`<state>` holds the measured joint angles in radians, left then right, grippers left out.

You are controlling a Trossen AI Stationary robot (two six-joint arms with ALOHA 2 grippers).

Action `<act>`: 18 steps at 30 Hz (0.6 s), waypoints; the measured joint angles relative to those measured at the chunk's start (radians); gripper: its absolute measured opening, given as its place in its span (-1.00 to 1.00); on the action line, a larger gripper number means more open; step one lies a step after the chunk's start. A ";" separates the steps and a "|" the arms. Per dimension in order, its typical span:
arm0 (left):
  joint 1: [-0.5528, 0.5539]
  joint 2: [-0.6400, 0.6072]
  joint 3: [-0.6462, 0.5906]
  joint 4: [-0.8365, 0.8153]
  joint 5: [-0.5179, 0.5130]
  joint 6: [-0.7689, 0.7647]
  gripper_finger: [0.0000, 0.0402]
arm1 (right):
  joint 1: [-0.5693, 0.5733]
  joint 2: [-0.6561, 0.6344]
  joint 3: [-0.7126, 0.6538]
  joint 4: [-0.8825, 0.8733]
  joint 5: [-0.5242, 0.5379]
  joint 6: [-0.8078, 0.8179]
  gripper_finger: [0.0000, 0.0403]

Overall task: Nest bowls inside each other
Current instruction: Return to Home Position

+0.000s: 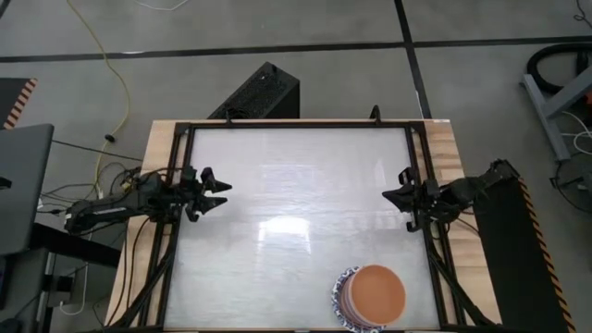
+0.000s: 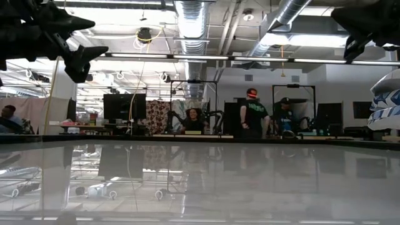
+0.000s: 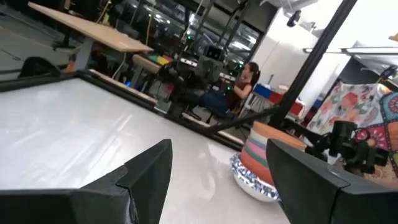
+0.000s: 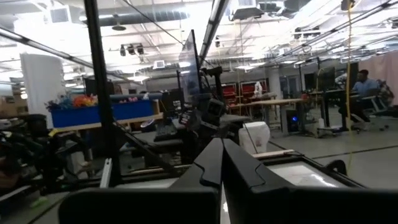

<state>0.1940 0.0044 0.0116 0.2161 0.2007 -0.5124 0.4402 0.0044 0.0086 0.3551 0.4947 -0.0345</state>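
1. The bowls (image 1: 368,298) stand nested as one stack. An orange bowl (image 1: 377,290) is on top and a blue-and-white patterned bowl (image 3: 250,178) is at the base. No bowl lies loose beside the stack, so the nesting looks finished.
2. The right gripper (image 1: 394,196) hangs near the stack but clear of it, empty, its fingers pressed together. I judge it is held at that distance so it cannot nudge the stack.
3. The left gripper (image 1: 218,191) hovers well apart from the stack, across the table (image 1: 296,157). Its fingers are spread around nothing, which suits a resting pose.
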 joint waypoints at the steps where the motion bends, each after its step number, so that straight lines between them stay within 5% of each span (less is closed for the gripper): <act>1: 0.000 0.000 0.000 0.001 -0.005 -0.002 0.24 | -0.005 0.000 0.000 0.000 0.000 0.000 -0.87; 10: 0.000 0.000 0.000 -0.097 -0.133 -0.065 0.24 | -0.019 0.000 0.000 -0.063 0.000 0.000 -0.87; 18: 0.000 0.010 0.000 -0.186 -0.145 -0.075 0.24 | -0.015 0.000 0.000 -0.117 0.000 0.000 -0.87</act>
<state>0.1944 0.0143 0.0113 0.0299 0.0557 -0.5877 0.4248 0.0048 0.0082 0.2380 0.4946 -0.0345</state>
